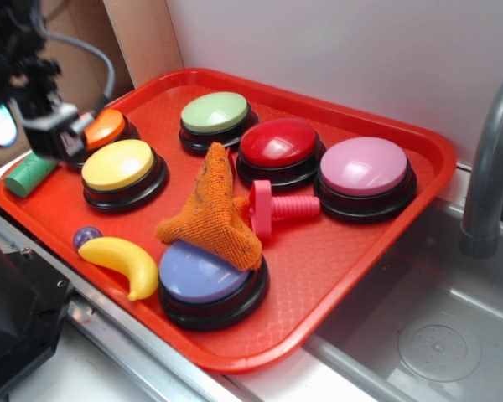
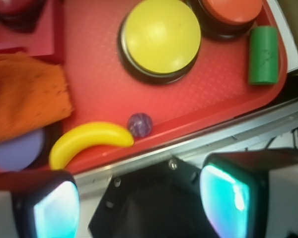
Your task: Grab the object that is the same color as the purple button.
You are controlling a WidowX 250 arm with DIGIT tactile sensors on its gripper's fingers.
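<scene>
The ball (image 2: 139,124) sits on the tray (image 2: 99,94) touching the banana's (image 2: 89,142) tip, while the gripper (image 2: 139,198) hangs above, spread wide and empty.

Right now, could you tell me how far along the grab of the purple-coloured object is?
Early stage. Done: nothing visibly. In hand: the gripper is empty, fingers apart, up near the orange button. Left: descend over the purple ball beside the banana at the tray edge, close and lift.
</scene>
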